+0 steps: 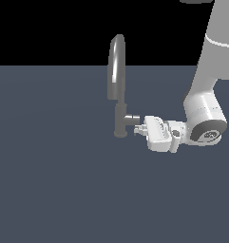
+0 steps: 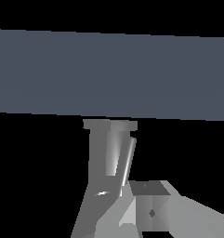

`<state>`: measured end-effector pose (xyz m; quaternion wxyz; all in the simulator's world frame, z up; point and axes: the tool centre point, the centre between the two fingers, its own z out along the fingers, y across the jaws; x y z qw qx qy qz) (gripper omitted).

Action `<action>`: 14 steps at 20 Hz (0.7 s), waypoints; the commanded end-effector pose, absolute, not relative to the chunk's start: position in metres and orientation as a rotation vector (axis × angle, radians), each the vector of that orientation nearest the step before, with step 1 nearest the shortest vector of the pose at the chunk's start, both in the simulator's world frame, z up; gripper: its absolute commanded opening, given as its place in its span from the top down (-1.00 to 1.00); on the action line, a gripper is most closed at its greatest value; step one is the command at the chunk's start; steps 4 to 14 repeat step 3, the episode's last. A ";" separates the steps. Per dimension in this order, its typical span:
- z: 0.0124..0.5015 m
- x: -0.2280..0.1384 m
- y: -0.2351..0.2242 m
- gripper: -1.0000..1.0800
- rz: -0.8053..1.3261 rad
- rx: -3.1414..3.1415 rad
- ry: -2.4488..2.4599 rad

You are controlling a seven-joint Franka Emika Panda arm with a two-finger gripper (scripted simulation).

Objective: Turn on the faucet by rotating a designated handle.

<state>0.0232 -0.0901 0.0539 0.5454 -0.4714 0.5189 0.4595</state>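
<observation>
One white gripper lying sideways, tips at short grey metal handle stub of arched brushed-metal faucet; finger spread unclear

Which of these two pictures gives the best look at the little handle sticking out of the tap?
The exterior view. There the handle juts sideways from the faucet, with the tool right at its tip. The wrist view is too close: grey metal shapes fill its lower middle, and the handle is hard to pick out.

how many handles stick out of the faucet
1. The handle juts from the faucet base column toward the exterior view's right, at the pincer. The column's far side is hidden.
</observation>
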 end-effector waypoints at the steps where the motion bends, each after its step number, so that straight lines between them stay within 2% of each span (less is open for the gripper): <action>1: 0.028 0.025 -0.087 1.00 1.093 -1.103 1.268; 14: 0.024 0.026 -0.087 1.00 1.095 -1.101 1.271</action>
